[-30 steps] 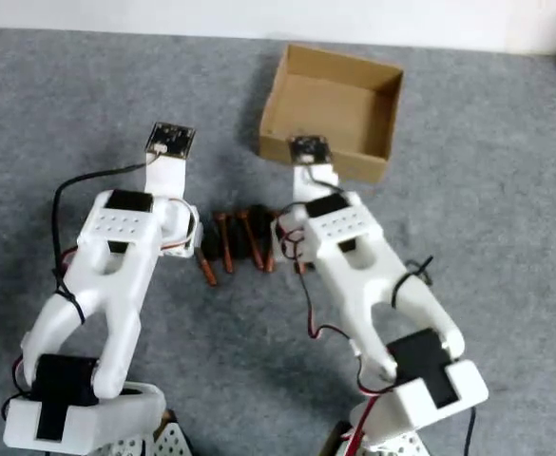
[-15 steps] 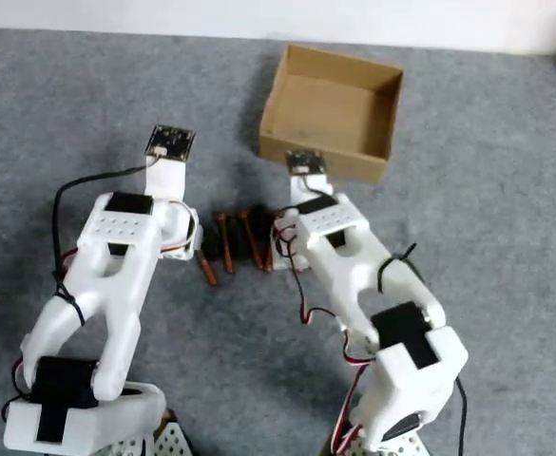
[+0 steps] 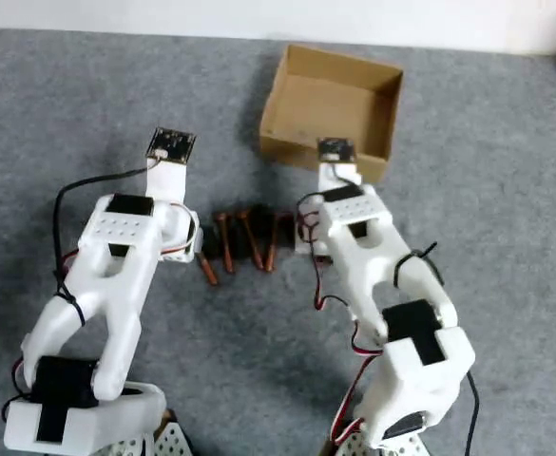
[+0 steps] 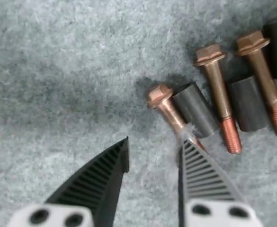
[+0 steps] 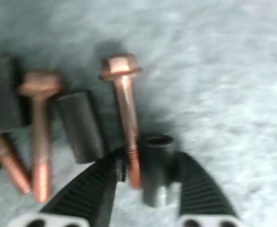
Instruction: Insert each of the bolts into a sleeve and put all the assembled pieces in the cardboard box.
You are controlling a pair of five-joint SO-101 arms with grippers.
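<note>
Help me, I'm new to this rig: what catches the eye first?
Copper-coloured hex bolts and dark cylindrical sleeves lie clustered mid-scene on the grey carpet. The right pincer straddles one sleeve beside a bolt; the open brown cardboard box sits beyond.

Grey felt table cover (image 3: 87, 95) meets a white wall (image 3: 258, 14).

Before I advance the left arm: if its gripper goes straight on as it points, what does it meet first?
Probably the nearest bolt, which lies slantwise just ahead of the open left gripper. Depth is hard to judge.
</note>
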